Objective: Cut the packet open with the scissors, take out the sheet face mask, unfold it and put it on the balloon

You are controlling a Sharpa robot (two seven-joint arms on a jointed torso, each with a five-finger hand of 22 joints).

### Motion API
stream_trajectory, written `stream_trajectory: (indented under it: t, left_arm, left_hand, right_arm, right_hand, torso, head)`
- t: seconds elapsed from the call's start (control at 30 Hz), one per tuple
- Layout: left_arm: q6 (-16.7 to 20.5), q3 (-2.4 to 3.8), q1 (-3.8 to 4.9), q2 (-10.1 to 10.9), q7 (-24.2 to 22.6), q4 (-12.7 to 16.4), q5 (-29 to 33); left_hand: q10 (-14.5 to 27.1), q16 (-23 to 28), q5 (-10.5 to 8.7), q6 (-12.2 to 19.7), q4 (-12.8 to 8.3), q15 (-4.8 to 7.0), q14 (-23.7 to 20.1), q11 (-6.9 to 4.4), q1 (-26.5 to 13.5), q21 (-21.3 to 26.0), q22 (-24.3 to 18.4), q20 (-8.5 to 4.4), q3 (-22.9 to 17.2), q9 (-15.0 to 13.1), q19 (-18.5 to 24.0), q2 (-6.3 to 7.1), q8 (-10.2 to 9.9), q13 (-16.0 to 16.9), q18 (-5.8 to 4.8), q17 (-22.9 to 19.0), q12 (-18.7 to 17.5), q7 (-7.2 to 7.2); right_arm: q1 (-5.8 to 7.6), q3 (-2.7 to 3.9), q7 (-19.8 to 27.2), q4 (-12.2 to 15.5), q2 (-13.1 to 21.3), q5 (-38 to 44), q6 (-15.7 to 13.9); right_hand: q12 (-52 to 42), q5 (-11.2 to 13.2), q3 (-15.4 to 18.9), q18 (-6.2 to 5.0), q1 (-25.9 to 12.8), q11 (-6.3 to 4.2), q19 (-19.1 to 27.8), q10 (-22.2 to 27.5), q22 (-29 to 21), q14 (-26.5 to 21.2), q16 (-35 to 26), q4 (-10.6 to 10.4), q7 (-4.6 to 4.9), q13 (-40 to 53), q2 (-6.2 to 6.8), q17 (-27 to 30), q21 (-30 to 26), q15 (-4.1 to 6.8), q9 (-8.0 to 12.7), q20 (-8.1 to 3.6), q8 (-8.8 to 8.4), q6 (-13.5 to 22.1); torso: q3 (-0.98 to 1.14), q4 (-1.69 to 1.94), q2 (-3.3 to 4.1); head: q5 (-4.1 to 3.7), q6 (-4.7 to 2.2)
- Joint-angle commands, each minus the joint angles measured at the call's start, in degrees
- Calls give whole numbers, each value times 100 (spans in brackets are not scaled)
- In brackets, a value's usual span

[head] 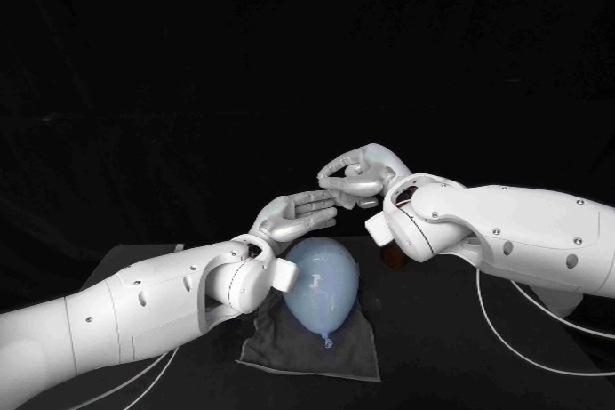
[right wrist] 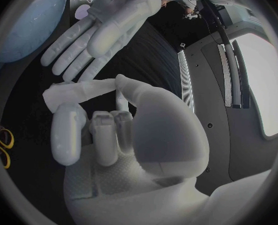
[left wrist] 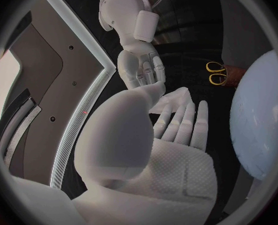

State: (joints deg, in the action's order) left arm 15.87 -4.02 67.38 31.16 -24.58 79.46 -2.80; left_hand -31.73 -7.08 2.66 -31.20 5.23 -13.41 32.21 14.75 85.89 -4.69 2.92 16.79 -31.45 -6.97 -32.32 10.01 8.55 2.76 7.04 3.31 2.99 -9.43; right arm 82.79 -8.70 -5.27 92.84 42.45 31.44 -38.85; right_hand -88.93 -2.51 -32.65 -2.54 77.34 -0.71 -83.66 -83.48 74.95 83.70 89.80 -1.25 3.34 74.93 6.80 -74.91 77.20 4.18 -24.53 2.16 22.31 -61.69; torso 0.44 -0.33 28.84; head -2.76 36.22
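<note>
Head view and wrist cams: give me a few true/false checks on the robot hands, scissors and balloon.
1. The left robot hand has its fingers stretched out, with nothing in it. True.
2. The right robot hand holds the scissors. False: the scissors lie apart from both hands, and the right robot hand's fingers are curled in.
3. The balloon lies on a grey sheet on the table. True.
4. A face mask is spread over the balloon. False: the balloon's pale blue surface is bare.
</note>
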Motion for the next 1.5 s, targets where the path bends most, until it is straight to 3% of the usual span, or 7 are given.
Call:
stream_trajectory:
  t: [0.03, 0.8, 0.93, 1.1, 1.27, 1.37, 1.5]
  left_arm:
    - [-40, 9, 5, -11, -94, -16, 59]
    - [165, 12, 5, -33, -95, 7, -88]
    - [162, 13, 6, -41, -80, 22, -125]
    - [319, 14, 7, -57, -63, -4, -147]
    - [487, 17, 8, -71, -49, -43, -112]
    - [542, 18, 8, -77, -40, -57, -52]
    - [576, 19, 9, -75, -22, -64, 28]
  left_hand:
    - [58, 50, 15, 46, 19, 1, -73, 0, -76, 36, -2, 1, 93, 12, 33, 0, -43, -5, -116, -6, -36, -721]
    - [-846, 100, 11, -220, 375, 33, 387, -16, 111, 56, 42, -10, 1235, -21, -453, -121, -12, 74, -57, 98, 115, -700]
    - [-1222, -69, 11, -542, 414, 101, 1090, -67, 171, -80, 112, -16, 1316, -88, -1260, -178, 98, 96, 62, 205, 178, -661]
    - [-1661, -261, 10, -1245, 469, 222, 1545, -171, 169, -114, 109, -13, 1379, -234, -1401, -196, 343, 116, 146, 321, 311, -593]
    - [-1896, -326, 10, -1409, 511, 270, 1628, -235, 167, -119, 108, -13, 1394, -265, -1448, -220, 445, 119, 166, 379, 407, -539]
    - [-2118, -409, 14, -1590, 571, 333, 1749, -312, 191, -177, 129, -22, 1293, -294, -1573, -353, 547, 125, 229, 433, 491, -459]
    - [-2305, -479, 14, -1759, 673, 398, 1873, -385, 242, -240, 142, -25, 1038, -312, -1712, -599, 630, 106, 306, 487, 517, -377]
  right_arm:
    - [-2, 6, 48, 31, -5, 73, 133]
    - [-1, 5, -34, -321, -326, 107, 175]
    - [-1, 5, -123, -434, -441, 113, 244]
    - [0, 4, -263, -463, -518, 114, 577]
    - [0, 3, -298, -456, -530, 97, 790]
    - [0, 2, -301, -454, -532, 77, 869]
    - [0, 2, -251, -464, -527, 29, 884]
  right_hand:
    - [-20, -29, -18, 0, -40, 3, -174, -620, 1166, 630, 20, 10, 30, 1464, -9, -1509, -38, -8, -10, -10, 32, -26]
    - [14, -29, -27, -5, -47, 4, -165, -607, 1159, 630, 20, 20, 32, 1448, -12, -1509, -64, -8, -16, -9, 39, -17]
    - [22, -29, -28, -10, -49, 5, -158, -604, 1153, 630, 20, 21, 33, 1444, -12, -1509, -87, -8, -17, -9, 40, -15]
    - [54, -35, -24, -18, -84, 8, -142, -593, 1141, 630, 20, 22, 36, 1429, -5, -1509, -132, -11, -26, -6, 48, 5]
    - [171, -40, 3, -40, -157, 25, -100, -548, 1111, 630, 20, 45, 54, 1373, 13, -1509, -246, -24, -36, 7, 27, 150]
    - [288, -42, 72, -56, -236, 33, -67, -501, 1087, 630, 20, 35, 56, 1318, 24, -1509, -336, -34, -42, 17, 22, 209]
    - [582, -45, 337, -85, -635, 191, 13, -372, 1032, 630, 20, -202, 254, 1181, 117, -1509, -549, -153, 94, 86, -264, 589]
  torso:
    - [-1, -1, 0]
    - [-3, 3, 7]
    - [-2, -1, 8]
    - [-9, -3, 11]
    - [-6, 2, 2]
    - [-3, 1, 0]
    - [0, 0, 5]
  head:
    - [-12, -16]
    - [-8, -3]
    - [-20, 0]
    - [-13, -16]
    - [-7, -22]
    - [-4, -21]
    - [-2, -37]
